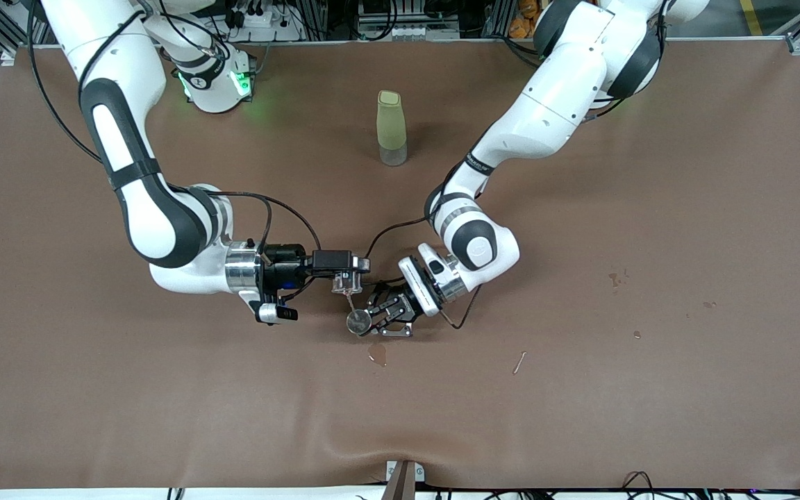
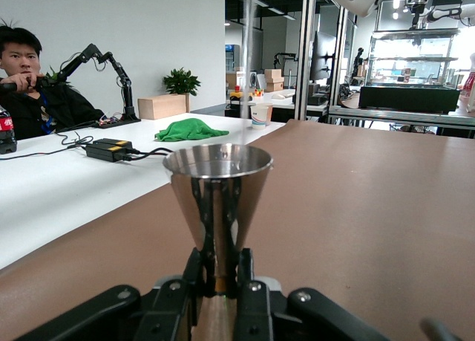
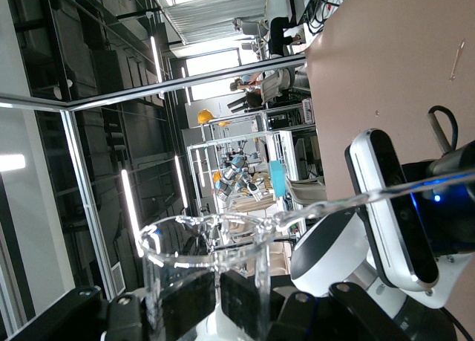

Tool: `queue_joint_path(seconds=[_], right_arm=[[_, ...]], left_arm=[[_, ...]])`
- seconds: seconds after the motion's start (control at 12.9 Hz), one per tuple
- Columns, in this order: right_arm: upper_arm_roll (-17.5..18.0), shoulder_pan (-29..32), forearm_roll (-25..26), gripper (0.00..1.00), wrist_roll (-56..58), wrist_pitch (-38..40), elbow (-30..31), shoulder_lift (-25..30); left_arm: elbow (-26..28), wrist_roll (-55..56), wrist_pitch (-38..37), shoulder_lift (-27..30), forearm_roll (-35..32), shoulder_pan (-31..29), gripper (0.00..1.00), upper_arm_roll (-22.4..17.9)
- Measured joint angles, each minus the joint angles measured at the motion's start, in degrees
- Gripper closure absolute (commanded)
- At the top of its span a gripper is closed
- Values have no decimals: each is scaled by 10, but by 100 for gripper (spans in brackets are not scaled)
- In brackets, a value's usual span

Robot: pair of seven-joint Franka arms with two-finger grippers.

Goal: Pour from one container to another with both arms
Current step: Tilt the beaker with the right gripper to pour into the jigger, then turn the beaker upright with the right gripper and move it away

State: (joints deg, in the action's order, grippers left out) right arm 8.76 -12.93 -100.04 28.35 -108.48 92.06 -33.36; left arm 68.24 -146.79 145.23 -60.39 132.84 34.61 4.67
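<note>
Glass cup (image 1: 346, 282) over jigger (image 1: 357, 323) — stream faint.

Right arm bent low, wrist turned sideways, right pincer (image 1: 350, 280) clamped on cup, left arm reaching in, wrist low, left pincer (image 1: 371, 319) clamped on jigger, pincers close together

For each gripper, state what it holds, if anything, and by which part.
The left gripper holds the metal jigger by its narrow waist. The right gripper holds the clear glass cup by its side wall, tipped over the jigger.
</note>
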Motion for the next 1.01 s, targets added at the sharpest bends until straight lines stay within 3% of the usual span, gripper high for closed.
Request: queue_joint_path(seconds=[1.01], right_arm=[[0,0,-8,100,-97,-1,-11,0]], left_arm=[[1,0,0,0,0,0,100,0]])
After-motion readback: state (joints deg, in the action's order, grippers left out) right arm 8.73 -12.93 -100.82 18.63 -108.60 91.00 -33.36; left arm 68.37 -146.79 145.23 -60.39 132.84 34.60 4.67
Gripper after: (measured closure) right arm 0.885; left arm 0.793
